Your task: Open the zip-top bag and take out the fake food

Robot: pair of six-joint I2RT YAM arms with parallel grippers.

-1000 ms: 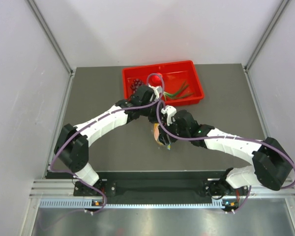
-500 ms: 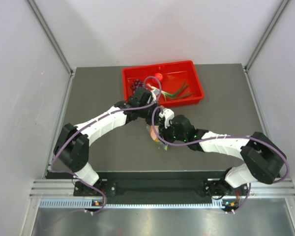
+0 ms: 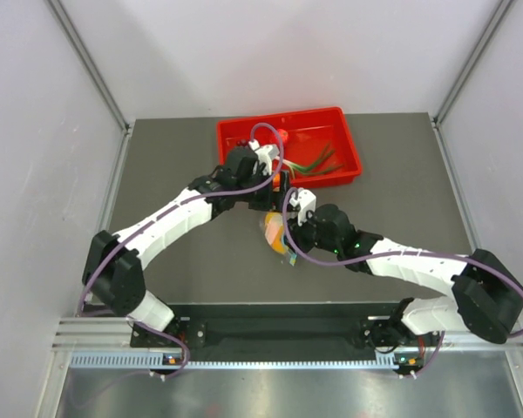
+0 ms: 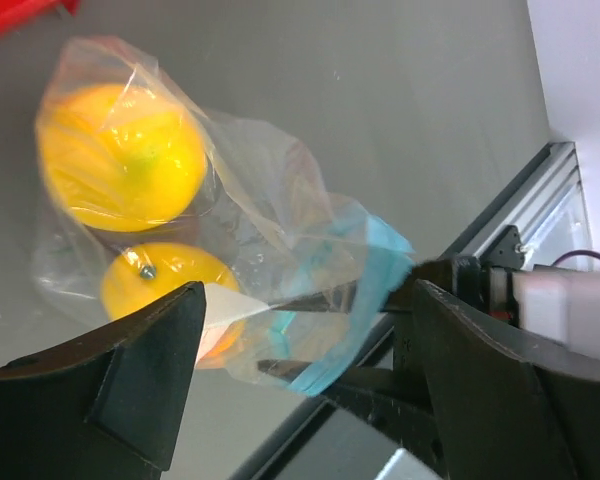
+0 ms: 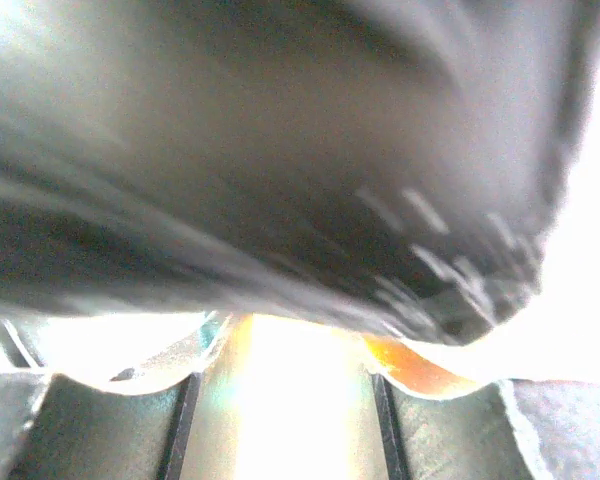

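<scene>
two robot arms meet over a dark surface (image 4: 400, 90), just in front of a red tray (image 3: 349, 165). the zip-top bag (image 4: 270, 225) sits between them, low over the surface, with a yellow lemon (image 4: 125, 160) and an orange-yellow mango (image 4: 170, 285) inside. the right gripper (image 3: 288, 228) looks narrowed onto the teal zip strip (image 4: 380, 262). the left gripper (image 4: 307, 320) stands wide, holding nothing. the step in hand seems to be opening the zip. next, the left gripper likely needs to pinch the opposite lip and pull.
</scene>
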